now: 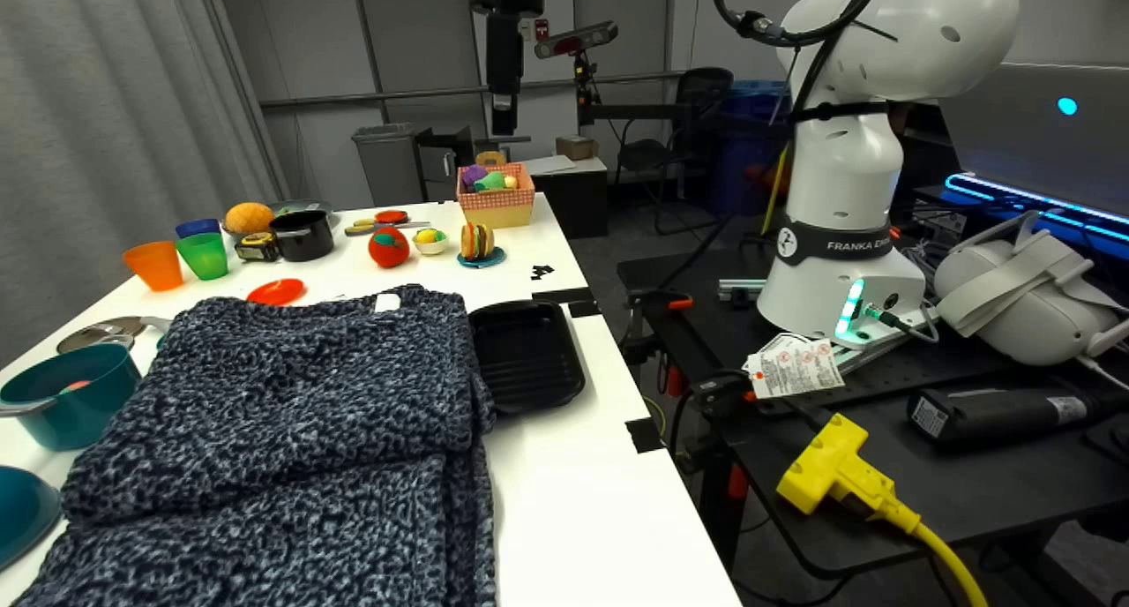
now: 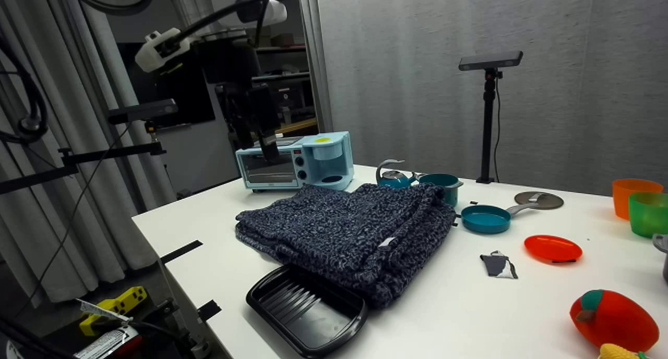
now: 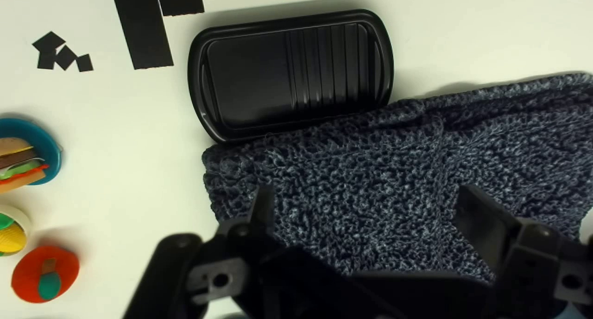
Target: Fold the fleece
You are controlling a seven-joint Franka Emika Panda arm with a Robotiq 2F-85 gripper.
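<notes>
The fleece, dark navy-black speckled with grey-blue, lies in thick stacked layers on the white table in both exterior views. A small white tag shows near one edge. In the wrist view the fleece fills the lower right, with a layered edge along its upper side. My gripper is open, its fingers wide apart with nothing between them. In an exterior view my gripper hangs above the table, higher than the fleece and apart from it. The fleece's underside is hidden.
A black tray touches or nearly touches the fleece's edge. A light blue toaster oven, a teal pot and a teal pan stand close by. A toy tomato, a toy burger and a basket lie farther along.
</notes>
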